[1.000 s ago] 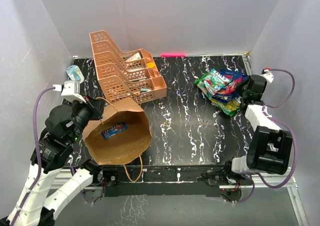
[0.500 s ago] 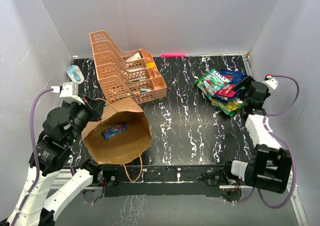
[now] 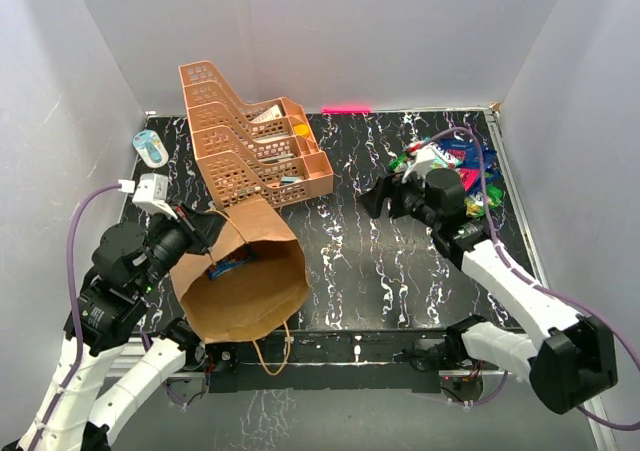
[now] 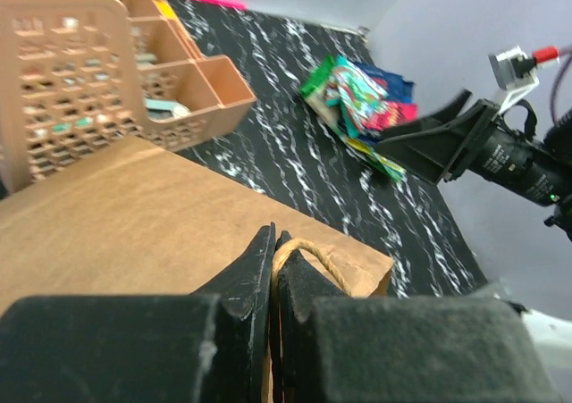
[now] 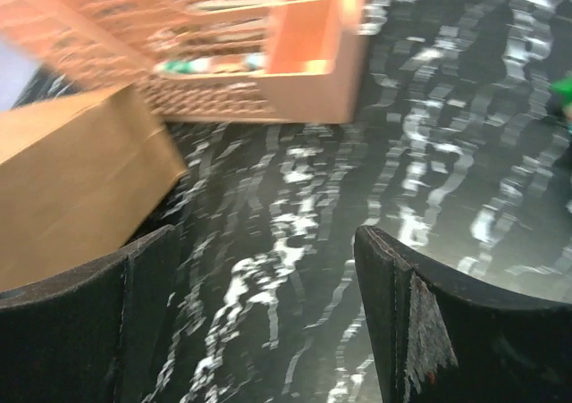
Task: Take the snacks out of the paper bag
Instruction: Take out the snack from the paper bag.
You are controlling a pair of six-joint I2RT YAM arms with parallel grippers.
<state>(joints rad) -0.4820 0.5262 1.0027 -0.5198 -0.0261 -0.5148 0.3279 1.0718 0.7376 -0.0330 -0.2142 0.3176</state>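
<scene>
One paper bag (image 3: 245, 281) — left fingers (image 4: 250, 278) clamped on its handle (image 4: 315, 255), right fingers (image 5: 80, 314) apart.

One paper bag (image 3: 250, 296), one blue packet (image 3: 228, 264) inside it, one snack heap (image 4: 357, 99), one orange rack (image 3: 235, 136).

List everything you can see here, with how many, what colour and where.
paper bag: one, brown, near left, mouth open
blue packet: one, blue, inside the paper bag
snack pile: several, green, blue, red, far right
tray rack: one, orange, far left, behind the paper bag
oddments: a few, yellow, white, in the tray rack
small oval object: one, blue and white, far-left corner
strip: one, pink, back edge
table: one, black with white veins
left end effector: one, black, shut on the bag's twine handle
right end effector: one, black, open, empty, over the table
</scene>
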